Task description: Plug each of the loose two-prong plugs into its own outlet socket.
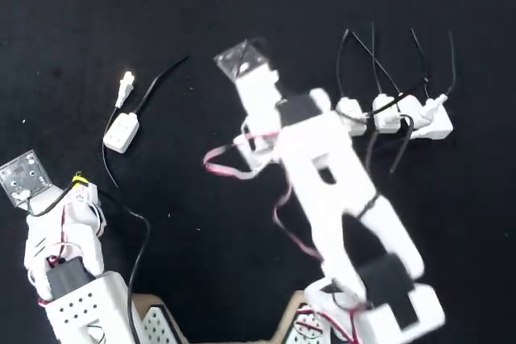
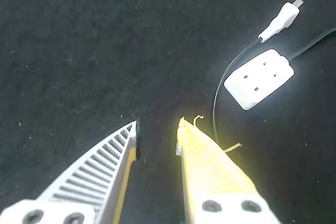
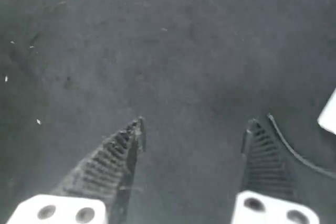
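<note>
Ref. landmark: the outlet block (image 1: 121, 131) (image 2: 259, 78), white, lying flat on the black mat (image 1: 64, 54) w/ socket slots facing up. The loose plug (image 1: 125, 86) (image 2: 281, 19) lies just beyond the block, on the side away from the arm bases. It is near the block but not touching, prongs pointing away from it. Its cable (image 2: 216, 103) curves back past the block toward the left gripper (image 2: 157, 124). That gripper sits short of the block on the arm-base side, jaws parted a little w/ nothing between them. The right gripper (image 3: 191, 124) has jaws spread wide over bare mat and holds nothing. The right arm (image 1: 322, 175) lies between the block and a second group of white outlet pieces (image 1: 395, 114) w/ cables, well apart from the block. Step in hand, as judged: pick up the plug w/ the left gripper.

Procedure:
- Open the jaws wider before descent.
- Approach from over the block and close on the plug body only. Keep the prongs and cable root clear of the pads.
- Turn the plug so the prongs face a slot pair, then square them to the slots before pressing.
- Caution: the block looks light and unfixed and will prob. slide or tip under push. Brace it w/ the right gripper on the far edge.
- Keep cable slack off the slots.
</note>
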Robot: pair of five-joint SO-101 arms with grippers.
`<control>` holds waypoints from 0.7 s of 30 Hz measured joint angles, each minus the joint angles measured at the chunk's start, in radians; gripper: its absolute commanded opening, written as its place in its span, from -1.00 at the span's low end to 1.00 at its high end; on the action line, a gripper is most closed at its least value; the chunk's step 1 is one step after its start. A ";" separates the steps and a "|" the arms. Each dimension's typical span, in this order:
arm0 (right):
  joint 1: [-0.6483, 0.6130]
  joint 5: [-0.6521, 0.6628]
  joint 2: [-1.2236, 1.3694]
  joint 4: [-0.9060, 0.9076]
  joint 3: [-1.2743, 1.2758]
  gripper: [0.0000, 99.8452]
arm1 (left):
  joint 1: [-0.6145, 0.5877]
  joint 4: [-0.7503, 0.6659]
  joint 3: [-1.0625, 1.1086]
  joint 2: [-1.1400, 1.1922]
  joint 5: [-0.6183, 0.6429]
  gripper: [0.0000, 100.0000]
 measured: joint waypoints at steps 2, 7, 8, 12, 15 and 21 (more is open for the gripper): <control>-0.014 -0.015 -0.068 -0.127 0.130 -0.45 | 0.000 -0.003 0.000 0.000 0.000 -0.74; -0.021 -0.080 -0.204 -0.549 0.520 -0.45 | 0.000 -0.003 0.000 0.000 0.000 -0.73; -0.021 -0.083 -0.226 -0.634 0.597 -0.45 | 0.000 -0.003 -0.008 0.000 -0.002 -0.71; -0.072 -0.084 -0.302 -0.844 0.793 -0.45 | 0.000 -0.003 -0.100 0.000 -0.052 -0.54; -0.147 -0.084 -0.351 -0.868 0.853 -0.45 | 0.000 0.006 -0.198 0.011 -0.063 -0.53; -0.249 -0.084 -0.393 -0.875 0.884 -0.45 | 0.000 0.077 -0.431 0.215 -0.135 -0.52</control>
